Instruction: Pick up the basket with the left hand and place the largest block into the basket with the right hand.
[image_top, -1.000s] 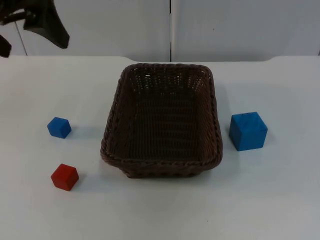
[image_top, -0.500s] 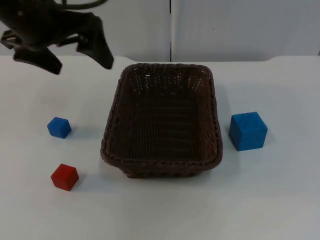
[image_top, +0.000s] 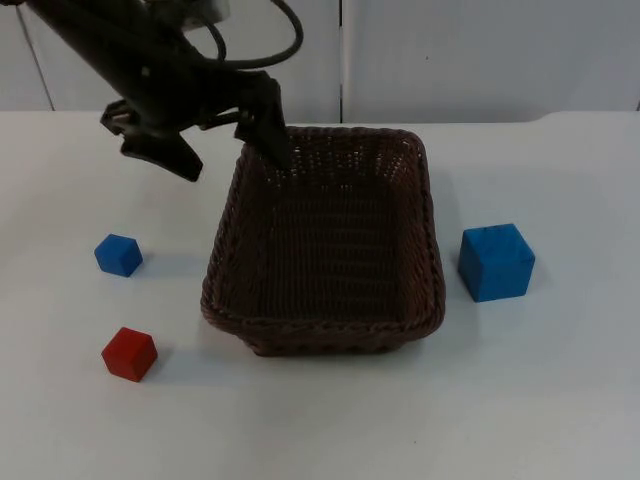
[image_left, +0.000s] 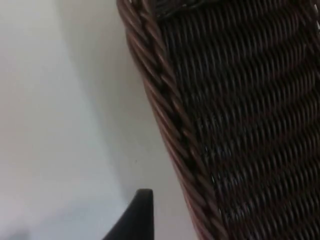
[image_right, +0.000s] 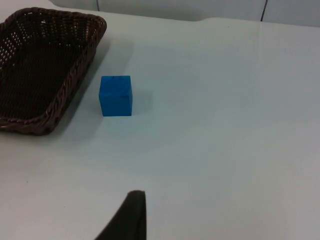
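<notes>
The step in hand was the first one, the left arm's approach to the wicker basket (image_top: 325, 240), which stood on the white worktop (image_top: 560, 400) with nothing in it. The left gripper (image_top: 228, 150) hung over the basket's far left corner with its fingers spread wide, one finger (image_top: 165, 155) outside the wall over the worktop and the other (image_top: 268, 135) over the rim at the corner. In the left wrist view the woven rim (image_left: 170, 125) ran close by the black fingertip (image_left: 132, 220), which was outside the wall and not touching it.

By my judgement the next move called for lowering until the rim lay between the fingers, then closing on it and lifting.

The basket was dark brown, rectangular, with sloping walls and a thick plaited rim, so a pinch on the edge should hold.

The largest block, a blue cube (image_top: 496, 262), stood just beside the basket's right wall, apart from it. A small blue cube (image_top: 119, 254) and a small red cube (image_top: 130, 354) lay well apart on the other side.

The right arm waited; the right gripper's fingertip (image_right: 127, 217) stood above bare worktop, well short of the blue cube, and I could not tell how its fingers were set.
</notes>
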